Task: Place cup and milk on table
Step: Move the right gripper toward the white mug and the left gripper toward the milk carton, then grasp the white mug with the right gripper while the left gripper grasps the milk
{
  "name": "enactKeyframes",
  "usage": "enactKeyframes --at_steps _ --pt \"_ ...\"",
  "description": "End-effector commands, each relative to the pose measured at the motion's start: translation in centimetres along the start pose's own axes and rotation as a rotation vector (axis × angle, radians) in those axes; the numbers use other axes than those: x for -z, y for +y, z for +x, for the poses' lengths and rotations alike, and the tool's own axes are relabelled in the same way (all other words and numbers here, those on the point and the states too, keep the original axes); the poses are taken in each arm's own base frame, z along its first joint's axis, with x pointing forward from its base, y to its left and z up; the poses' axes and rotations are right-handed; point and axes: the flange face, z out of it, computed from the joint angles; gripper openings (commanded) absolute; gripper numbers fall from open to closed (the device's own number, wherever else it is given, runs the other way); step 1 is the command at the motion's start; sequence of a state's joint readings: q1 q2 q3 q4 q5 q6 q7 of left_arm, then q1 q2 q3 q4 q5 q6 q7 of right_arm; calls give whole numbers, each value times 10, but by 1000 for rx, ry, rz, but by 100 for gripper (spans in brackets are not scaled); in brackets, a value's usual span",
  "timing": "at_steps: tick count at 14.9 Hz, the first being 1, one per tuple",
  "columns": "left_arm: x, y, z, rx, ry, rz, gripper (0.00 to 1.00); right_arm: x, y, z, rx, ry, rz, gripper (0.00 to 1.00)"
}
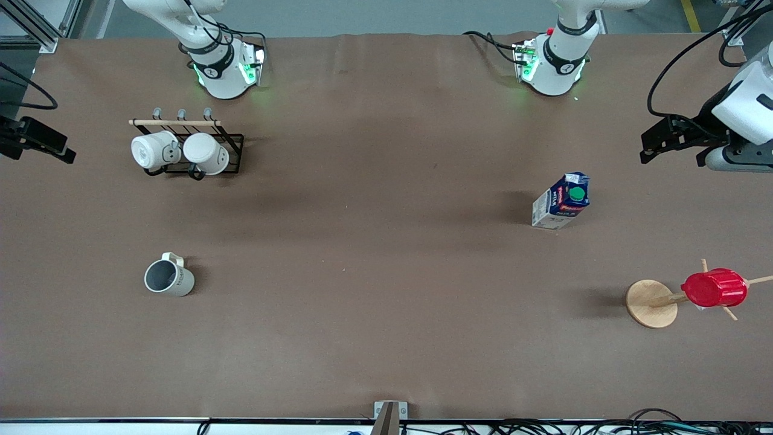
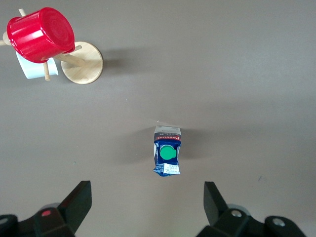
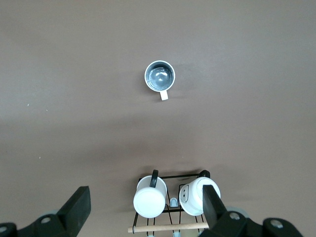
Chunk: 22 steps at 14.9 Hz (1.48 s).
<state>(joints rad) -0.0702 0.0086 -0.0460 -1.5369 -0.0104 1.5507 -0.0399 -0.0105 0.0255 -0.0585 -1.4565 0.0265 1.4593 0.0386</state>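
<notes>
One glazed off-white cup [image 1: 169,278] stands upright on the matte brown worktop [image 1: 374,290] toward the right arm's end. One gable-top milk [image 1: 560,201] carton stands toward the left arm's. Left gripper [image 2: 147,202] and right gripper [image 3: 145,205] hover above, fingers spread, empty. Two white mugs [image 1: 181,152] hang on a wire rack [image 1: 232,151].

Cup [image 1: 169,278], milk [image 1: 560,201] upright on table [image 1: 374,272], well apart; tools apparently raised.

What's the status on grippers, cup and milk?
Left gripper and right gripper open, high over the brown table. Off-white lettered mug and blue-white milk carton standing free. Nothing obstructing.
</notes>
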Motion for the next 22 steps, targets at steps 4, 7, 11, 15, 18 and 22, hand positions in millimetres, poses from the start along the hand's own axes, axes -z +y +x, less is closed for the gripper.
enactKeyframes --at_steps 4,7,11,15,18,22 --pt "-4 1 1 5 -15 17 100 -4 4 10 -1 11 -12 100" --pt "-15 3 5 -18 -35 17 100 -35 9 41 -11 31 -13 100" --pt "-59 22 4 -40 -75 20 100 -105 9 85 -1 35 -26 100" --pt "-117 32 -1 -61 -86 20 100 -208 27 113 100 18 -42 100" --pt "-152 27 -9 -52 -135 22 99 -281 32 114 111 65 -49 100" --pt "-193 14 -14 -20 -123 16 99 -360 42 114 122 79 -59 100"
